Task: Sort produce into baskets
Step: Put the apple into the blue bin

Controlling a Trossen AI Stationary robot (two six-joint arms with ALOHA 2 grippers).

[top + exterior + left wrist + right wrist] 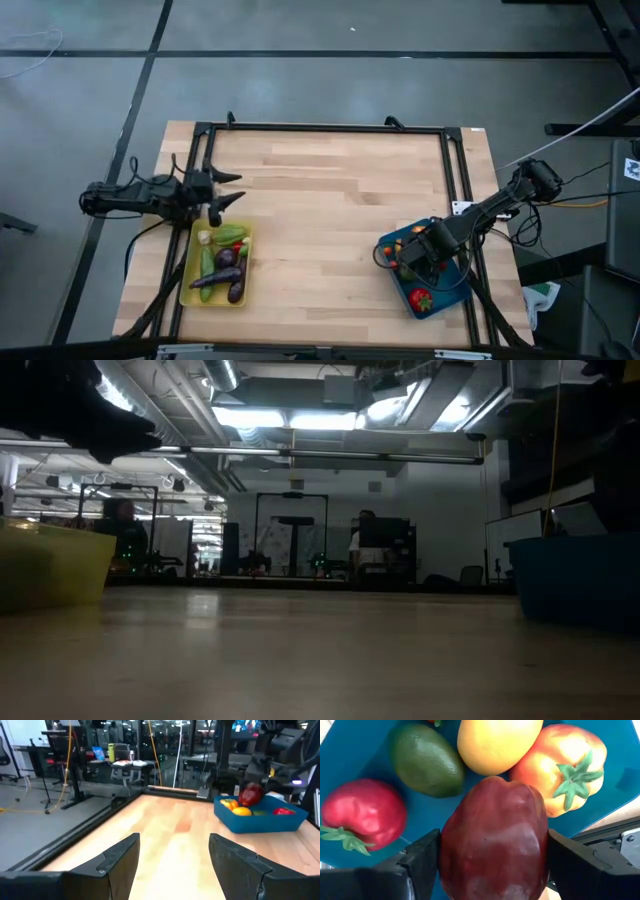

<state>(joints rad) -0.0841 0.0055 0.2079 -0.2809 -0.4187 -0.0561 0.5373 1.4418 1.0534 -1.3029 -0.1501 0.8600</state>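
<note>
Right wrist view: dark red apple (494, 840) clamped between right hand (490, 865) fingers.

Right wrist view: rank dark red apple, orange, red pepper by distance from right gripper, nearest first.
1. dark red apple: between the right gripper fingers, held.
2. orange: just beyond the apple, in the blue basket.
3. red pepper: off to one side, clear of the fingers.

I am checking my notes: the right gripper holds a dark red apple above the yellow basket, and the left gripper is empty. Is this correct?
Not quite. The right gripper holds the dark red apple above the blue basket, not the yellow one, as the right wrist view shows. The left gripper is indeed empty.
</note>
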